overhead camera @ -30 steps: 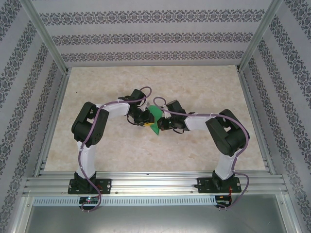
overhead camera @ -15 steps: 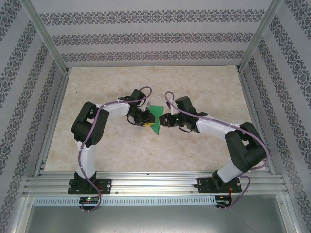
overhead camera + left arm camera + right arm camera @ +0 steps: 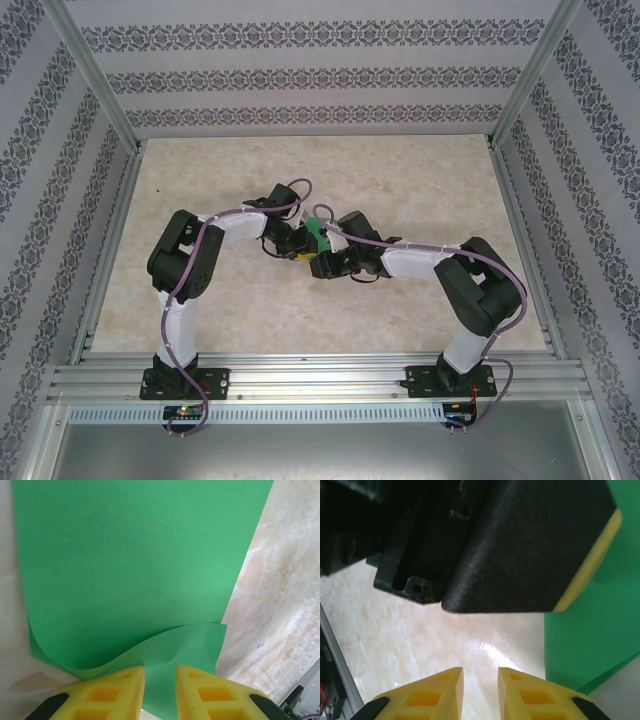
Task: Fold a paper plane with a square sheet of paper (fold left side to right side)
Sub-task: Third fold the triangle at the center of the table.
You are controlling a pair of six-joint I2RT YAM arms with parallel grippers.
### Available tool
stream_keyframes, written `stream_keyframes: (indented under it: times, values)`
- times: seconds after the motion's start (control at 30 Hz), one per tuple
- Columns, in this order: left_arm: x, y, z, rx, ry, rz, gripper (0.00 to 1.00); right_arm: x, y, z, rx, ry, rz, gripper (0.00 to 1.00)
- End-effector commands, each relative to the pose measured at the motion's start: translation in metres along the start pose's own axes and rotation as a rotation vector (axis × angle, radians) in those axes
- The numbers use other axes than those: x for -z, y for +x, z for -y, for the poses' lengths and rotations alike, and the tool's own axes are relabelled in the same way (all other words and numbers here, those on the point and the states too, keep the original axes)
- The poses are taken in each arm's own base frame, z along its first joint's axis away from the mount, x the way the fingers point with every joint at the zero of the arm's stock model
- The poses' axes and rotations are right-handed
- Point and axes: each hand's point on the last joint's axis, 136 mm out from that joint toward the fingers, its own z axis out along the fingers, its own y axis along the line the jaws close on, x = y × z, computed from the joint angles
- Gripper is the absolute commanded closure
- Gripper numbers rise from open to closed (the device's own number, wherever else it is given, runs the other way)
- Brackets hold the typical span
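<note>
Left hand (image 3: 160, 694) sits at the near edge of the green sheet of paper (image 3: 135, 565). Its yellow fingers (image 3: 112, 692) are a narrow gap apart, green shows through the gap, and I can see nothing clamped. Just ahead of that hand the sheet spreads over the pale marbled bench (image 3: 280, 605). It lies mostly flat, though the edge nearest the hand's fingertips bows up in a soft curve.

Right hand (image 3: 480, 695) sits just beside the left hand and faces it, so close that the left hand's black body and one yellow pad loom right before its camera. Its own fingers (image 3: 530, 695) are likewise a little apart, with bare bench between them and nothing held.

From above, the sheet peeks out green on the far side of the left hand, partly covered by the right arm (image 3: 420, 258).
</note>
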Motion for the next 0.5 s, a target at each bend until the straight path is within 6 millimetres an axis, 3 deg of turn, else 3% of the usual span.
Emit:
stream_keyframes:
  times: [0.0,0.47]
  values:
    - [-0.020,0.006,-0.034,0.040,-0.094,-0.014,0.74,-0.002,-0.008,0.003,0.020,0.026,0.013,0.75]
    - [-0.021,0.007,-0.034,0.038,-0.097,-0.018,0.74,-0.011,0.009,0.021,-0.002,0.079,-0.054,0.77]
